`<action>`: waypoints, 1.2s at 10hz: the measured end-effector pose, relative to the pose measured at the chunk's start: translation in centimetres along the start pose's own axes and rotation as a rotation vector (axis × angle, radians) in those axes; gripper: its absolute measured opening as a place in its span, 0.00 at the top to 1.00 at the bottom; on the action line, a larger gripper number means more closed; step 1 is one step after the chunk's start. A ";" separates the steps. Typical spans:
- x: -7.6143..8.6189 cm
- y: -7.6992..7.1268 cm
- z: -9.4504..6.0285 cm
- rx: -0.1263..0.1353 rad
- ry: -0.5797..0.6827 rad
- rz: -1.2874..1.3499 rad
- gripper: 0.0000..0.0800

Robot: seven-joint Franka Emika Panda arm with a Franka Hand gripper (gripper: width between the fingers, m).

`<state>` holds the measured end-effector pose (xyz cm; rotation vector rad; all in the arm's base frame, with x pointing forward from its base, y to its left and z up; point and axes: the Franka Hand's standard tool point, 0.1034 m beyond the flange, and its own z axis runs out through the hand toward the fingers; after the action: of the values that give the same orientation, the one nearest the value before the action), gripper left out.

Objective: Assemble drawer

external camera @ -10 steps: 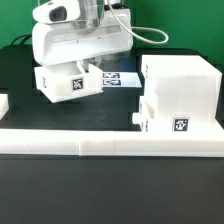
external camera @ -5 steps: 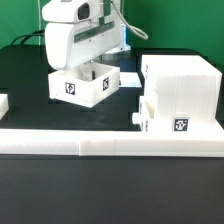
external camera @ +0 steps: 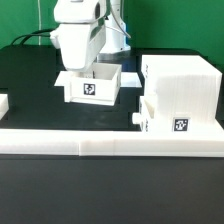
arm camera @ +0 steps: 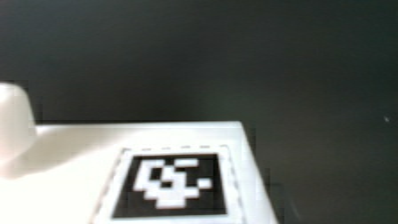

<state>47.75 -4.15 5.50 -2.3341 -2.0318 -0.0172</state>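
Above the black surface, the small open-topped drawer box is held upright at centre-left, its tagged face turned toward the camera and its long axis running across the exterior view. The pincer reaches into its left wall; it is nearly closed. The larger drawer housing stands to the right, apart from it.

Item count, exterior view: one open-topped drawer box; one large drawer housing; one smaller drawer box at its front; one long white rail across the middle of the tabletop. Visible marker tags: two, one on the open-topped drawer box, one on the large drawer housing.
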 end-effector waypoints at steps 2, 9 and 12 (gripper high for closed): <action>0.7 1.8 -0.6 -0.001 -0.002 -0.077 0.95; 0.9 4.5 -0.6 0.019 0.005 -0.136 0.95; 2.0 6.2 -0.9 0.007 -0.006 -0.204 0.95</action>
<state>54.21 -3.06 6.30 -2.1151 -2.2585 -0.0103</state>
